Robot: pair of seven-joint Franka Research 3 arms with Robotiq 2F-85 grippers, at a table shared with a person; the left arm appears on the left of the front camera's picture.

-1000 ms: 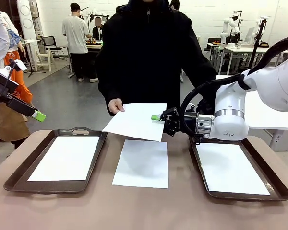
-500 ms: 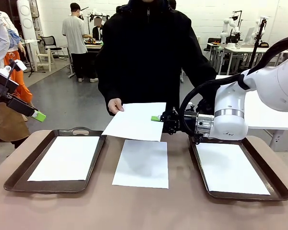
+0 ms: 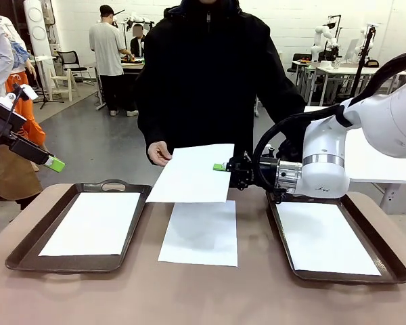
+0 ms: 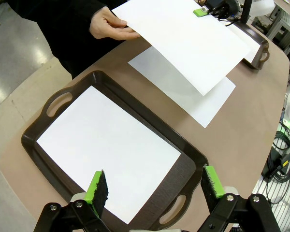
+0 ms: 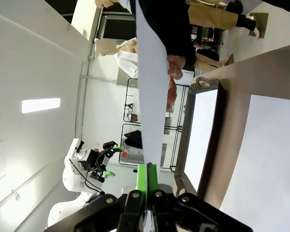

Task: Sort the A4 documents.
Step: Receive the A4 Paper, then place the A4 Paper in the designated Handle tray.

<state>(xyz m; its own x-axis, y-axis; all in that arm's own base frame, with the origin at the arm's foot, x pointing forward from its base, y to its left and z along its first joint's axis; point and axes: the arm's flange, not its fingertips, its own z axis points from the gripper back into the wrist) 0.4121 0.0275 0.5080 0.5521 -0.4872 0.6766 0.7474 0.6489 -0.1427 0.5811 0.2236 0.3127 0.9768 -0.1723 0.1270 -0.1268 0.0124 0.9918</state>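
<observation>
A white A4 sheet (image 3: pixel 193 175) hangs nearly level in the air over the far end of the centre sheet (image 3: pixel 200 231), which lies bare on the table (image 3: pixel 203 298). The airborne page's long axis runs from the person towards the robot, turned slightly off the centre sheet's line, and its near short edge overlaps that sheet's far edge in the front view. The right gripper (image 3: pixel 220 166), reaching in sideways from the right of the centre sheet, has its green pads pressed together on the page's right long edge, while the person's hand (image 3: pixel 158 153) grips the far-left corner. Left of the centre sheet, a dark tray (image 3: pixel 27 250) holds another sheet (image 3: pixel 91 223) lying lengthwise; right of it, a second tray (image 3: pixel 392 267) holds one more (image 3: pixel 325 237). The left gripper (image 4: pixel 154 179) hovers above the left tray, fingers spread wide and holding nothing.
</observation>
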